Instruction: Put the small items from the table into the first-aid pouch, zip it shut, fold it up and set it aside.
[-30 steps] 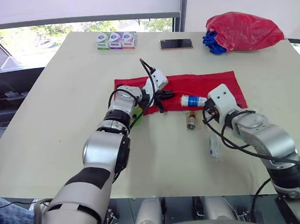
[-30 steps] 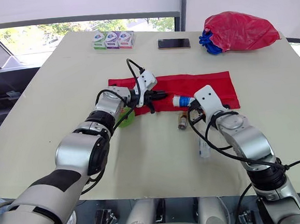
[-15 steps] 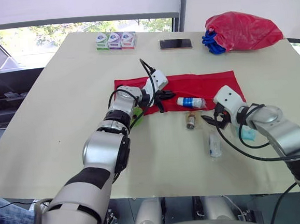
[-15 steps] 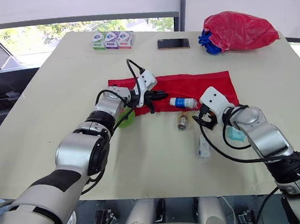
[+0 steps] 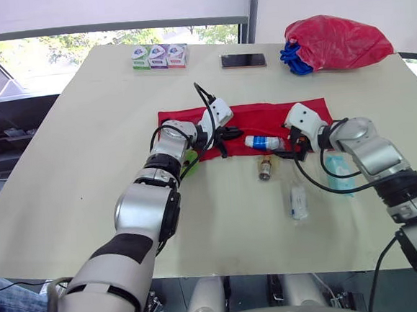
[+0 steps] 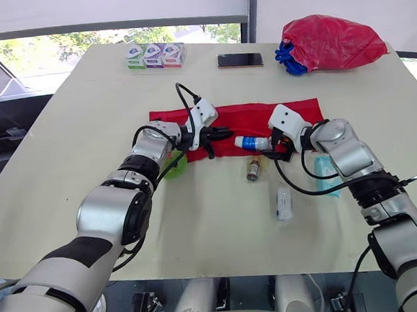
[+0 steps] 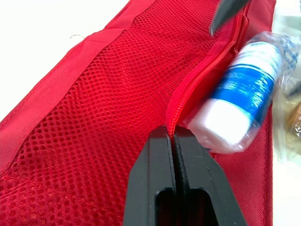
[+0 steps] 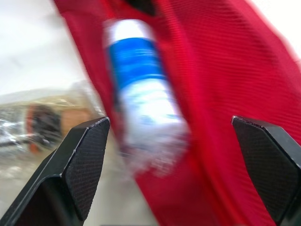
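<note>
left gripper [image 5: 225, 134] clamped on red pouch [image 5: 263, 115] zipper edge, right gripper [image 5: 294, 145] spread open at blue-white bottle [image 5: 263, 142], brown vial [image 5: 265, 169] near, phone [image 5: 243, 61] at far table edge

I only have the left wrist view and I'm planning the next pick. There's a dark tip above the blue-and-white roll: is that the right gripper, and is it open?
Observer: Yes. The right gripper is open, with its fingers spread wide to either side of the blue-and-white roll.
Operator: What lies on the table off the pouch?
Observer: A small brown vial and a clear packet lie on the table, on the robot's side of the red pouch.
Operator: Anything else?
Observer: A teal packet lies beside the right forearm, and something green shows from under the left arm.
</note>
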Controlling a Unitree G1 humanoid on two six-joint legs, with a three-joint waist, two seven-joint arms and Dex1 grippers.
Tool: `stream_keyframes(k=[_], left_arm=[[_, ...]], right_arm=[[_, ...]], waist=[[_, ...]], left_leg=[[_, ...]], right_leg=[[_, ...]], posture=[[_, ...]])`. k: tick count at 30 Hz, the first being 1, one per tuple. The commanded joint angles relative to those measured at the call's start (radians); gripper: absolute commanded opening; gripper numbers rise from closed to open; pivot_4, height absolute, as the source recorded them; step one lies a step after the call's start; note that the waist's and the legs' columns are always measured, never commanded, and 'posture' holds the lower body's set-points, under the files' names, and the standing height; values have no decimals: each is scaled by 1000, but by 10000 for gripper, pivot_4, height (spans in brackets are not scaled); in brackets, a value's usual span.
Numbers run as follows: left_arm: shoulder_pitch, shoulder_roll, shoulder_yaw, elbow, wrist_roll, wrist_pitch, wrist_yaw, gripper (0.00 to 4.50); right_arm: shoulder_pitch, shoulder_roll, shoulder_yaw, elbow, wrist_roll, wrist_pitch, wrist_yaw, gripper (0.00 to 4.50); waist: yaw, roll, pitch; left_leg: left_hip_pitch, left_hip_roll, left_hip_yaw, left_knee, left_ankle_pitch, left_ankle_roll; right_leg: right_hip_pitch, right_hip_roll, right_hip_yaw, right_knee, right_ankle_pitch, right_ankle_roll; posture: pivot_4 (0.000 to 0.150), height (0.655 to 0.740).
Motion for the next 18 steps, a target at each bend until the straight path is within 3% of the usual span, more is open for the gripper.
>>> stream_keyframes(k=[1,3,5,11,12,18], left_arm=[[-11,2,6,-21,-11,-16,3,0],[-10,2,6,-21,-10,-17,5,0],[-10,2,6,-21,-11,-17,7,0],[-10,-2,8,-21,-13,-17,8,0],[-10,-3,8,-21,-13,-16,8,0],[-13,-8,11,-19,-16,-12,12,0]], right_arm=[[-36,7,-15,9,-20,-33,22,43903],[-35,16,-14,11,-29,-12,23,43903],[-31,21,-16,7,-39,2,16,35836],[-6,14,-56,-60,-23,45,12,4409],[3,6,-60,-83,-22,56,15,1355],[59,-14,-114,-233,29,155,15,535]], waist=[[0,0,0],[-1,0,0],[-2,0,0],[-4,0,0],[-4,0,0],[-5,0,0]], left_leg=[[0,0,0,0,0,0],[0,0,0,0,0,0],[0,0,0,0,0,0],[0,0,0,0,0,0],[0,0,0,0,0,0],[0,0,0,0,0,0]], right_leg=[[0,0,0,0,0,0],[0,0,0,0,0,0],[0,0,0,1,0,0],[0,0,0,1,0,0],[0,0,0,1,0,0],[0,0,0,0,0,0]], posture=[[1500,7400],[1500,7400],[1500,7400],[1500,7400],[1500,7400],[1500,7400]])
